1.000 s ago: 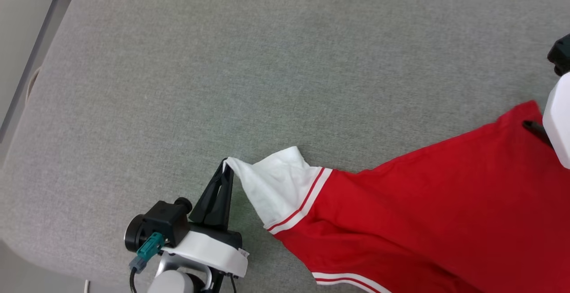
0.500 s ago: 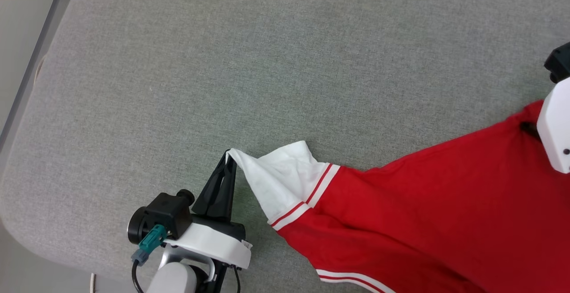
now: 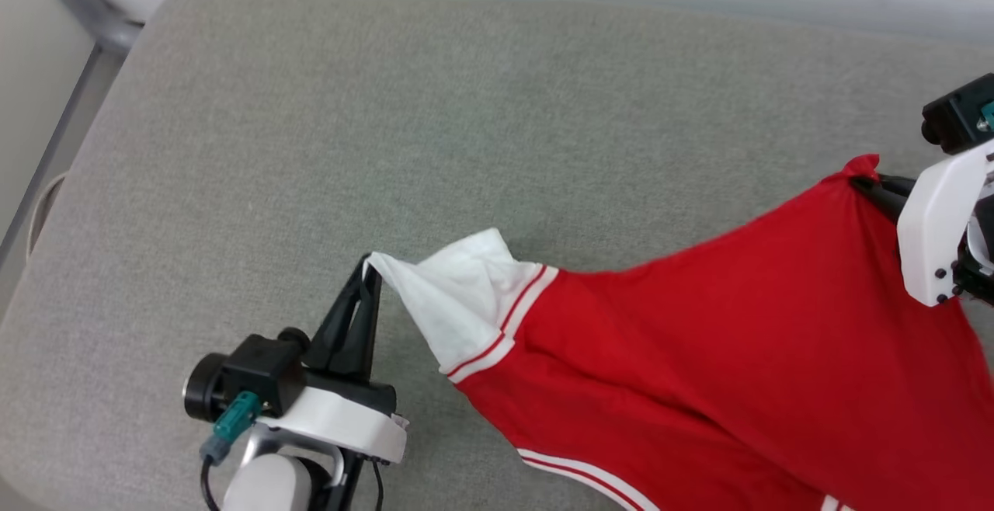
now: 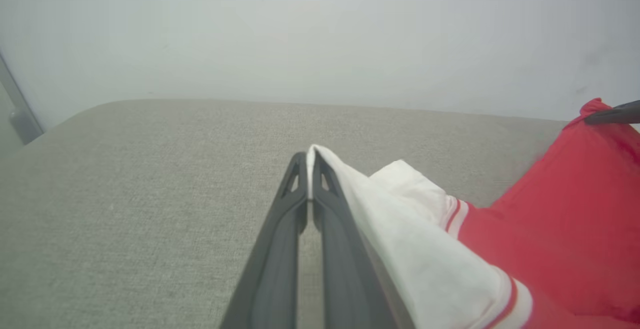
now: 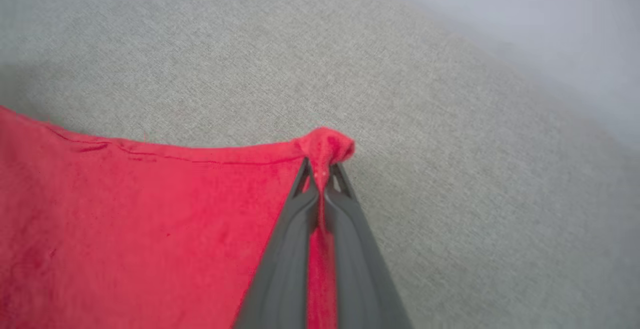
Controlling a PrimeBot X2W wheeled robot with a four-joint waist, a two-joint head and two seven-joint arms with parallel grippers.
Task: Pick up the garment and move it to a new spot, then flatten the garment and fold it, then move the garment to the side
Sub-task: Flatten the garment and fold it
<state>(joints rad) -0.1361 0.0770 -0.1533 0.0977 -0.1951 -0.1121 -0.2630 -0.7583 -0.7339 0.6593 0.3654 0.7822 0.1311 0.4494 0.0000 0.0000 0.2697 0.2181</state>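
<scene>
Soft shirt held at two ends
The garment (image 3: 699, 325) looks light and floppy on the grey surface (image 3: 349, 107); the left hand (image 3: 371, 272) pinches its white sleeve tip, the right hand (image 3: 868, 182) pinches a red corner, both good holds

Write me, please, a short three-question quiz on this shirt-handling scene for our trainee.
1. True or false: the left hand is shut on the garment's white sleeve.
2. The right hand pinches: A) a red corner of the garment, B) the striped trim, C) nothing.
3. What lies under the garment?
Key: 1 true; 2 A; 3 a grey fabric surface.
</scene>
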